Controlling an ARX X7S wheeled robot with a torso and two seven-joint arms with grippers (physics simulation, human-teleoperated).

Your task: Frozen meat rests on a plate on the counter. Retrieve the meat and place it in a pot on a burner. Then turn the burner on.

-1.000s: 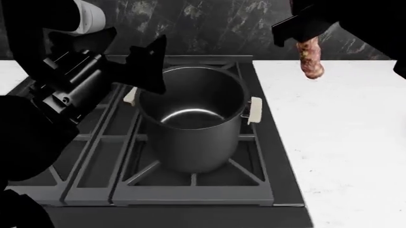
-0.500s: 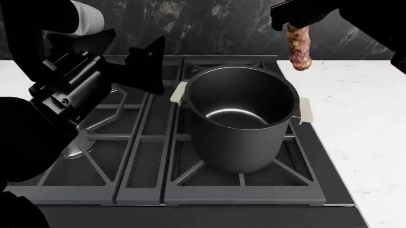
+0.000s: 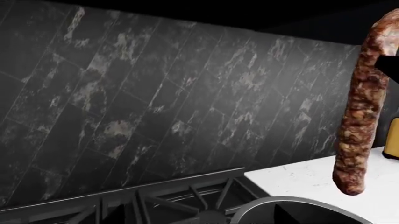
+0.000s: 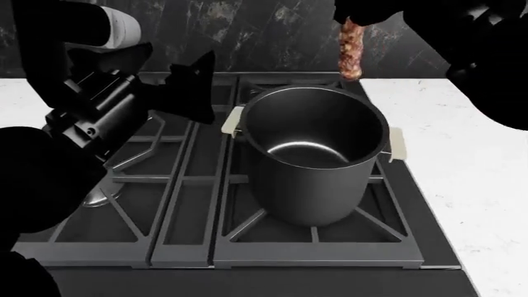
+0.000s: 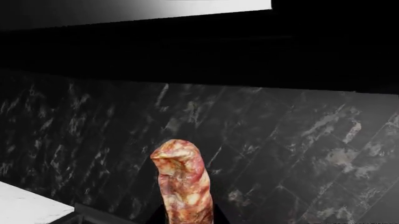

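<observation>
Head view shows the right gripper (image 4: pixel 357 15) clamping the meat (image 4: pixel 350 49) upright above the far rim of the pot (image 4: pixel 313 154) on its burner grate, so centre it over the opening and lower before releasing; the left gripper's (image 4: pixel 194 83) opening is unreadable.

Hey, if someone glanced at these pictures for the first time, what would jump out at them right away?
First, the meat, a long mottled reddish sausage hanging upright from the right pincer, just beyond the far rim of the pot. That tall grey pot stands empty on the dark stove grate, beside the white counter. The left pincer hangs idle over the stove's left side.
</observation>
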